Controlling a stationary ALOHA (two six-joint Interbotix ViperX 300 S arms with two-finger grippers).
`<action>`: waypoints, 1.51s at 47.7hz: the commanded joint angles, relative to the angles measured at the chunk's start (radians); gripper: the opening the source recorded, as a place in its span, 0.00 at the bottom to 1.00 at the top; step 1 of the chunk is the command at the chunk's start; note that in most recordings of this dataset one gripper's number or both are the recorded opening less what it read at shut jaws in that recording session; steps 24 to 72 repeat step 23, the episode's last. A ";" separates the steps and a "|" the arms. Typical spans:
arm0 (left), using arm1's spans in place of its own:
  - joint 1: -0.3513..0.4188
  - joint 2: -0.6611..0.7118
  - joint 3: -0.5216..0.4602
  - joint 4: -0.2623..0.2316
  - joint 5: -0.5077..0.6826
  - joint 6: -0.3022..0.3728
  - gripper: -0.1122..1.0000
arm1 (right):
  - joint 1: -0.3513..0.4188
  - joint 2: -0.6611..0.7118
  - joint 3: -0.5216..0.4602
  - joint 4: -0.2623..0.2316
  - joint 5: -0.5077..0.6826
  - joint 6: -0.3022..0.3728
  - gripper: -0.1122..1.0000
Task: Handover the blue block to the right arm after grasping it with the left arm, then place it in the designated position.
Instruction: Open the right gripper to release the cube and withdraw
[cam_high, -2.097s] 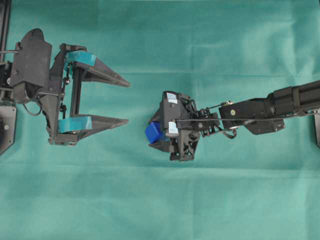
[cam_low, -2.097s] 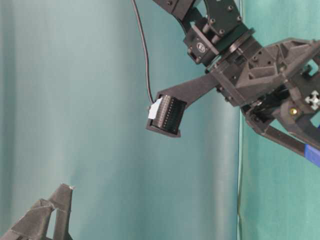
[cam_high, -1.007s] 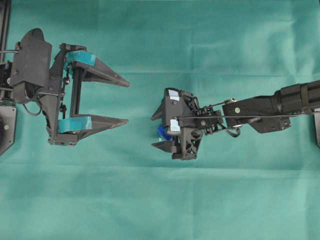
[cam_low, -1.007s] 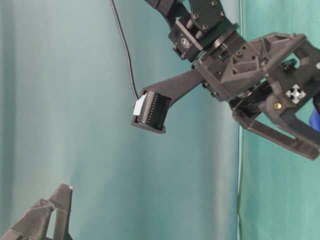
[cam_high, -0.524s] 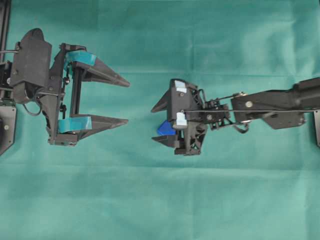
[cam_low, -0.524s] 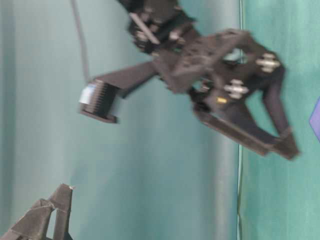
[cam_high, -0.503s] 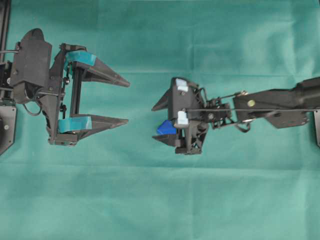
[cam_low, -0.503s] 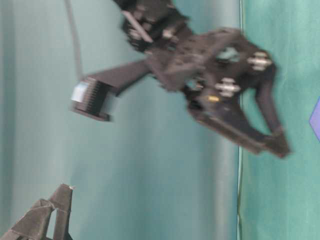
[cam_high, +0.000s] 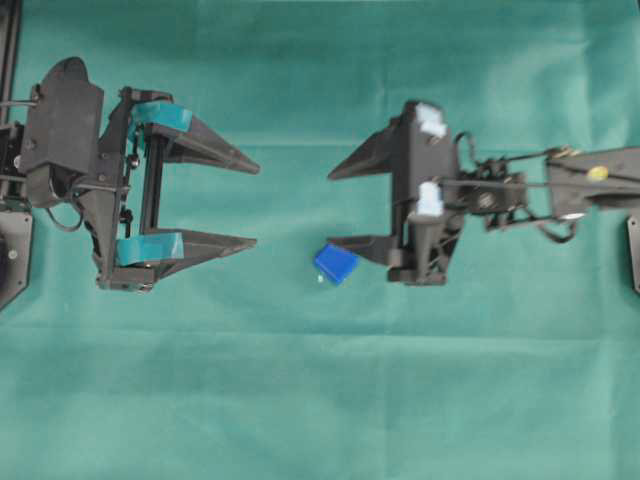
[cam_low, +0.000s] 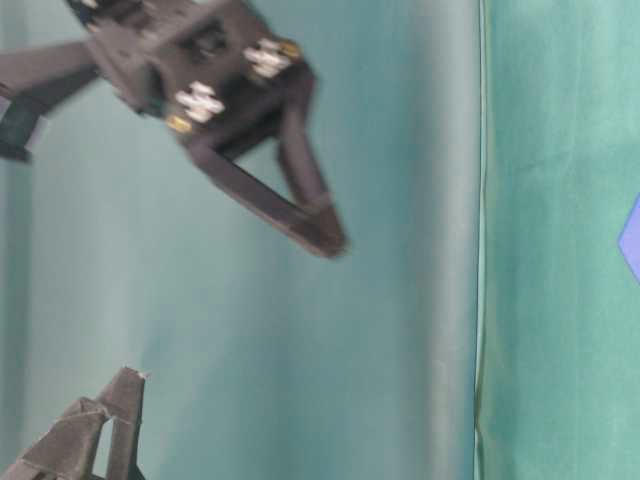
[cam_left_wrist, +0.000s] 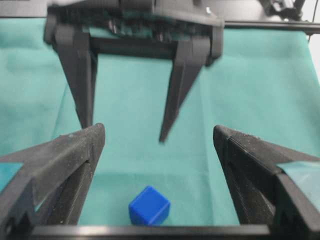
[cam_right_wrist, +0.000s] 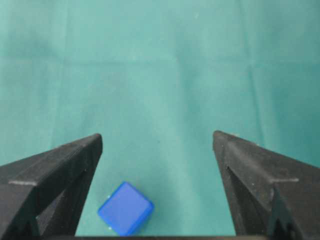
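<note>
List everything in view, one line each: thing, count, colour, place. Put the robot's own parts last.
blue block: one, bright blue, lying free on the cloth between the two tools, nearer the right one.
white mark: one seen, tiny, on the cloth at the block's lower left corner.
cloth: one, teal green, covering the table.
left tool: one, black with teal bands, open, at the left, holding nothing.
right tool: one, plain black with white patches, open, right of the block, holding nothing.
</note>
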 joint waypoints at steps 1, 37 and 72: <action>0.003 -0.006 -0.021 0.000 -0.006 0.002 1.00 | 0.000 -0.063 -0.032 -0.008 0.025 -0.002 0.89; 0.003 -0.005 -0.023 0.000 -0.008 0.002 1.00 | 0.000 -0.173 -0.035 -0.031 0.067 -0.002 0.88; 0.003 -0.005 -0.023 0.000 -0.008 0.002 1.00 | 0.000 -0.173 -0.035 -0.031 0.067 -0.002 0.88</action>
